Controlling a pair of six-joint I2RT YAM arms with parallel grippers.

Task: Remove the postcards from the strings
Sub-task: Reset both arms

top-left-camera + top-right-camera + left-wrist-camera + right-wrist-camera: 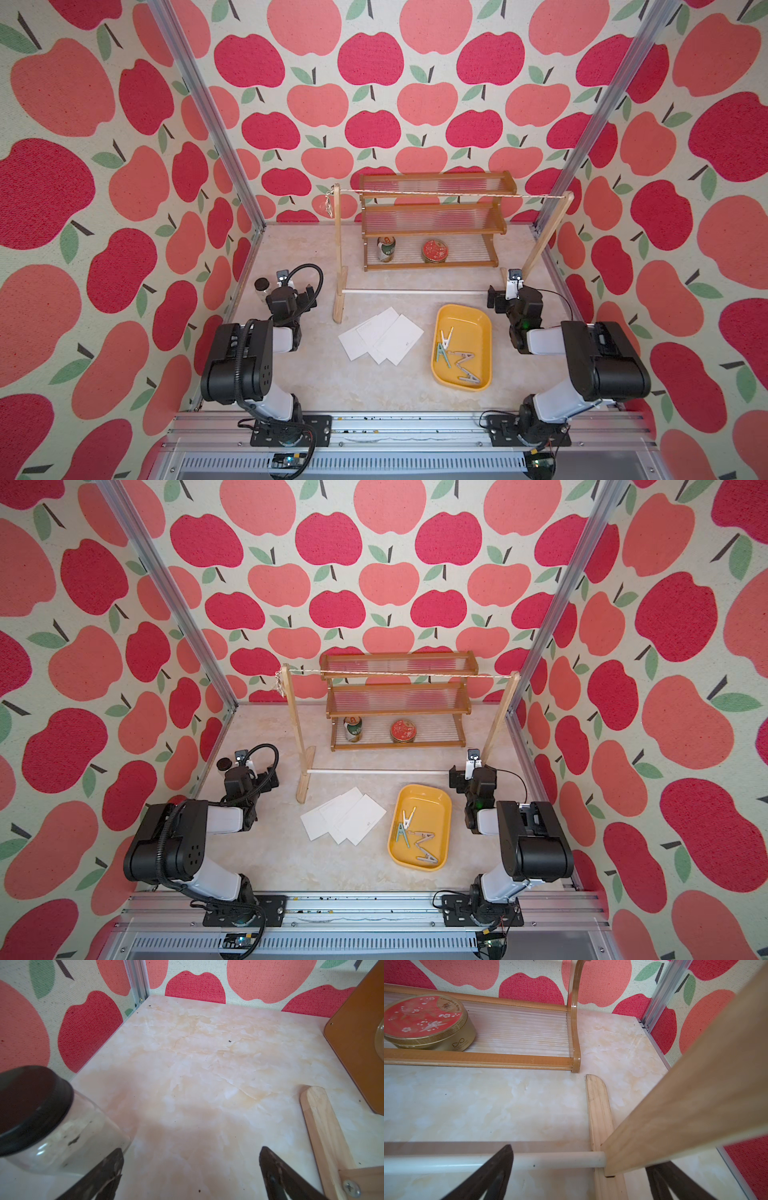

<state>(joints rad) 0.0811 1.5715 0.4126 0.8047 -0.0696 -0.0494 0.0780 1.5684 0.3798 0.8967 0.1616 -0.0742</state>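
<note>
**A:** Nearest us is the metal rail carrying both arm bases. What do the containers beyond it hold?

**B:** On the counter, the yellow tray has a handful of clothes pegs lying loose in it, some pale and one teal. At the back, a brown shelf keeps a can and a round red tin on its lowest level. A jar with a black lid stands just beside the left gripper.

**A:** And the postcards?

**B:** The postcards are off the string. They lie flat in an overlapping fan on the counter, in front of the wooden rack and just beside the tray on its left-arm side. The string runs taut between the rack's uprights, high above them.

**A:** How do the grippers stand?

**B:** The left gripper is spread wide over bare counter, holding nothing, well apart from the cards. The right gripper is just as wide and empty, close to the rack's right upright and its white rod. The tray lies between it and the cards.
</note>
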